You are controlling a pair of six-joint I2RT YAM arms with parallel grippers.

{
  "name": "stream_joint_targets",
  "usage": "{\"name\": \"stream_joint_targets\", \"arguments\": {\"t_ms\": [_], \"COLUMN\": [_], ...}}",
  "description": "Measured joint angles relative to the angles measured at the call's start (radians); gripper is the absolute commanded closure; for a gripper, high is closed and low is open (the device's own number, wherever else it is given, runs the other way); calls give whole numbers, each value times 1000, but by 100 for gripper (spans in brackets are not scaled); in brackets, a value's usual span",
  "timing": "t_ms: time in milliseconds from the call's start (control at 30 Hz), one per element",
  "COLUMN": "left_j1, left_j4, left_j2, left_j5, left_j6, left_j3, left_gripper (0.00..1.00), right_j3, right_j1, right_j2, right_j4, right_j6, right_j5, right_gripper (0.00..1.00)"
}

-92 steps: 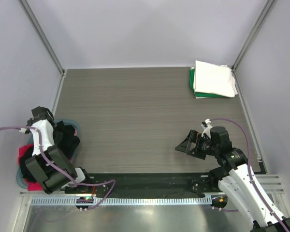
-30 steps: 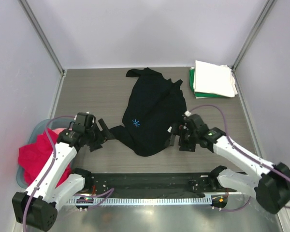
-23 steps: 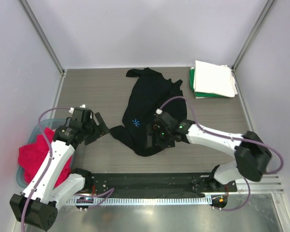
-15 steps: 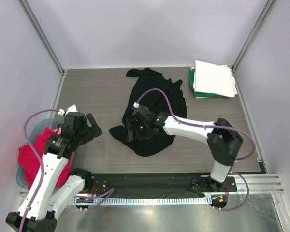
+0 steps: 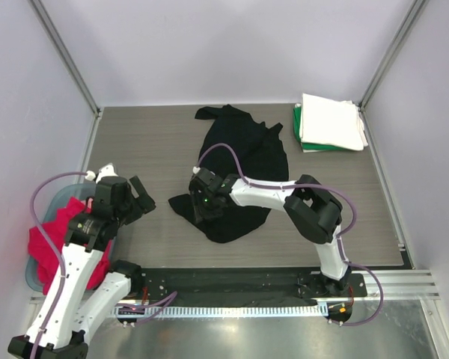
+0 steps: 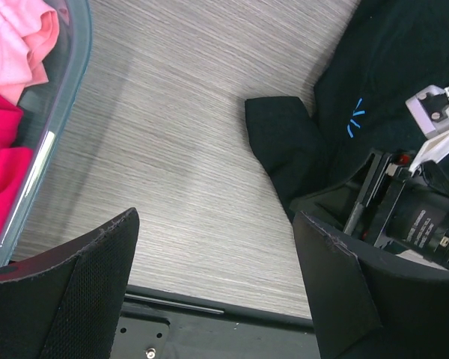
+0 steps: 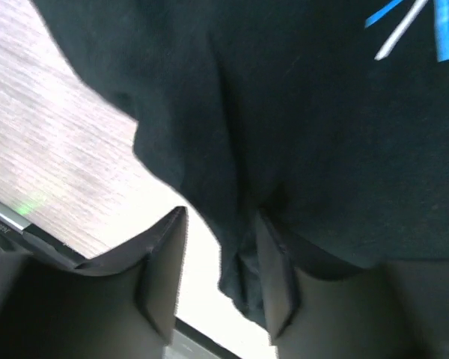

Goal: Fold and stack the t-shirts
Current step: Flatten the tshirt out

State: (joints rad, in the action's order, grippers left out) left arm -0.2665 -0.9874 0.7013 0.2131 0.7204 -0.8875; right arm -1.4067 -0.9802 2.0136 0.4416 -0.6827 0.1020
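Right gripper [image 7: 221,217] is down on the black t-shirt [image 5: 239,161], jaws a little way apart, and a hanging fold of that dark cloth sits right between the fingers [image 7: 273,277]. The cloth brushes one finger, while bright table shows in the gap beside the other, so it is not pinched tight. Just above the fingers, the blue star print [image 7: 419,30] is in view on the shirt's front. From overhead, the right arm reaches far across to the shirt's near left part, and the shirt lies spread and rumpled in the middle of the table [image 5: 150,142], its top toward the far edge. Over to the left gripper [image 6: 217,215]: jaws spread wide, nothing between them, only bare wood grain below, with the black shirt's sleeve near its right finger. Beside it on the left stands the pale blue tub [image 6: 60,120], with a red t-shirt [image 5: 45,239] and a pink t-shirt [image 6: 22,37] bundled inside. Far right corner: a folded white t-shirt [image 5: 329,120] rests on a folded green t-shirt [image 5: 297,127].
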Motion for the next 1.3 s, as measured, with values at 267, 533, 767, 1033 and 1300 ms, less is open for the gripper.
{"name": "stream_joint_targets", "arguments": {"t_ms": [267,533,767,1033,1300], "left_j1": [0,0,0,0,-53], "left_j4": [2,2,2,3,100], "left_j2": [2,1,-15,-15,168], "left_j5": [0,1,18,41,-51], "left_j6": [1,1,5,26,55], "left_j3": [0,0,1,3,74], "left_gripper": [16,18,19,24,30], "right_j3": [-6,60,257,280,430], "right_j1": [-35,-40,-40,-41,-41], "right_j2": [0,-146,-713,-1037,-1025], "right_j4": [3,141,552,857,660], "right_j6": [0,27,-102,-284,-226], "right_j5": [-13,-143,-502,-674,-586], "right_gripper": [93,99,59,15,3]}}
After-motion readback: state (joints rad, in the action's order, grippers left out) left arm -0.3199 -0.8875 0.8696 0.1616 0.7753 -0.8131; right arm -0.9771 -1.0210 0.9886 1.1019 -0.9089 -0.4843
